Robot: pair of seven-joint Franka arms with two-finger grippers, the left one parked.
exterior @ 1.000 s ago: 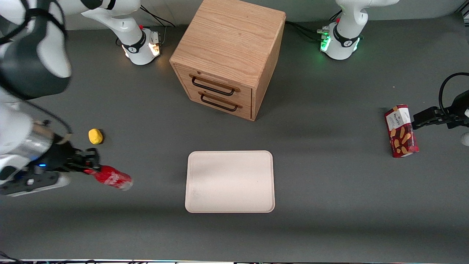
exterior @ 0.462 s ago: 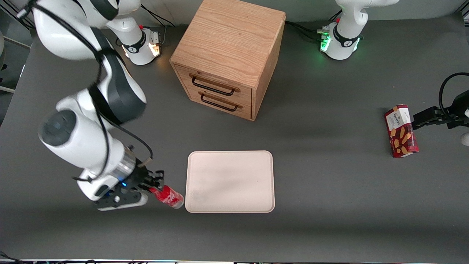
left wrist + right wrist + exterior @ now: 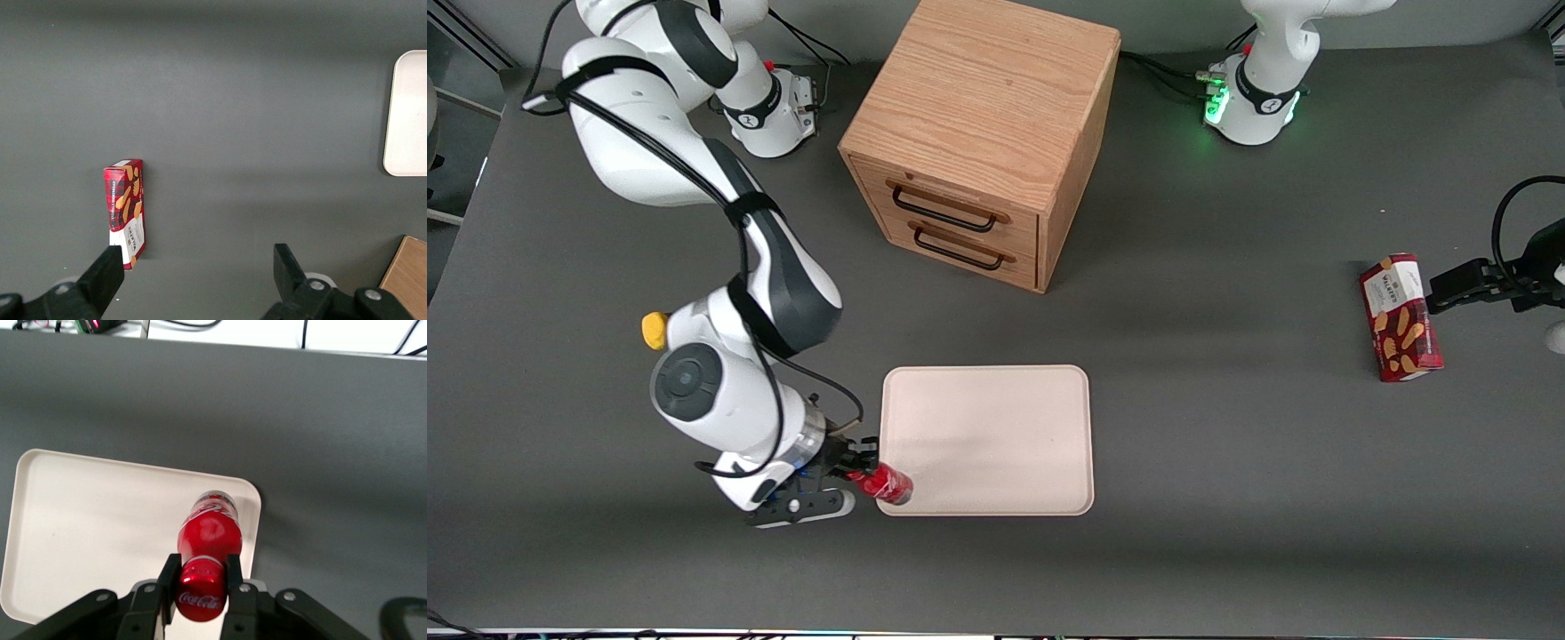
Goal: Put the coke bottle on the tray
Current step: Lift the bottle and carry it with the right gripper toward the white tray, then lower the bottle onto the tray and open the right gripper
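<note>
My right gripper (image 3: 860,472) is shut on the capped neck of the small red coke bottle (image 3: 889,485). It holds the bottle over the corner of the pale pinkish-beige tray (image 3: 996,418) that is nearest the front camera and toward the working arm's end. In the right wrist view the gripper (image 3: 201,577) clamps the shiny red cap, and the bottle (image 3: 208,532) points its clear base down at the tray (image 3: 100,520) just inside its rim. I cannot tell whether the base touches the tray.
A wooden two-drawer cabinet (image 3: 983,133) stands farther from the front camera than the tray. A yellow lump (image 3: 655,330) lies beside my arm. A red snack box (image 3: 1400,317) lies toward the parked arm's end, also in the left wrist view (image 3: 125,203).
My gripper has carried the coke bottle along the table from the working arm's end to the tray's corner. The bottle has stayed nearly upright.
</note>
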